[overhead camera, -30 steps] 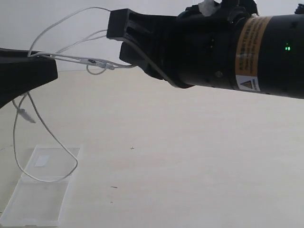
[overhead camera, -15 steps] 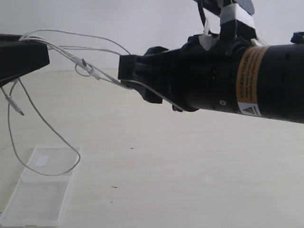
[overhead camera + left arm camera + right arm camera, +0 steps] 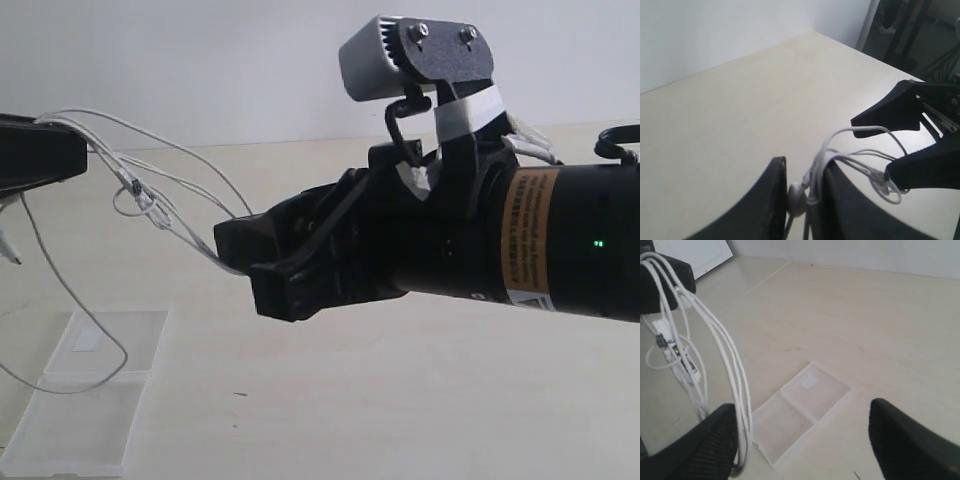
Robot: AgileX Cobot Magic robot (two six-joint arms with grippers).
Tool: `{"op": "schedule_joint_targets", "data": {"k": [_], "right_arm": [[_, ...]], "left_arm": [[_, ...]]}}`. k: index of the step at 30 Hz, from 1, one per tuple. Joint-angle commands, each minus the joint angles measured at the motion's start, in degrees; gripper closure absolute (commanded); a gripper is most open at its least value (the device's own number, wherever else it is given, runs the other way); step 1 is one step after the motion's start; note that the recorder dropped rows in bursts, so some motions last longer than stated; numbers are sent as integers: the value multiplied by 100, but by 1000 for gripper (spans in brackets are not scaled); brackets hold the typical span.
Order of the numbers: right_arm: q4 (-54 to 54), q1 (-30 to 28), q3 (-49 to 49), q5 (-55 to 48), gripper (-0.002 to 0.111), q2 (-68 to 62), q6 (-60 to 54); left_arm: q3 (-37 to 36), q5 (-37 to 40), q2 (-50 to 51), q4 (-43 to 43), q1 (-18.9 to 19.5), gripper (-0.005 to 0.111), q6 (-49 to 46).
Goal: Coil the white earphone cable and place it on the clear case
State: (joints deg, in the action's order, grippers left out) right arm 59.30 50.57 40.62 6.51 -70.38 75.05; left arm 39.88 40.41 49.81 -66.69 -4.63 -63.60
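Bright, even indoor light, faint soft shadows, washed-out pale tones, close foreground slightly soft

exterior: low, close, level | wrist views: angled downward, near | all share white earphone cable point(image 3: 137, 190)

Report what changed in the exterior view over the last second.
The right gripper dropped from high in the view to mid-height, pulling the strands of the long thin white earphone cable down with it. The hanging loop narrowed leftward over the flat transparent plastic case, and the dangling plug drifted left. Unchanged: the left gripper still grips the cable at the left; the case has not moved.
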Motion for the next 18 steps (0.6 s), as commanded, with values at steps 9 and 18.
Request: {"op": "schedule_joint_targets", "data": {"k": [9,18], "right_arm": [[-67,10,-24,332,38,27,-632],[-67,10,-24,345,38,27,-1239]], "left_arm": [[93,276,-48,353,-2,107,395],[93,300,-48,991,-2,107,947]]}}
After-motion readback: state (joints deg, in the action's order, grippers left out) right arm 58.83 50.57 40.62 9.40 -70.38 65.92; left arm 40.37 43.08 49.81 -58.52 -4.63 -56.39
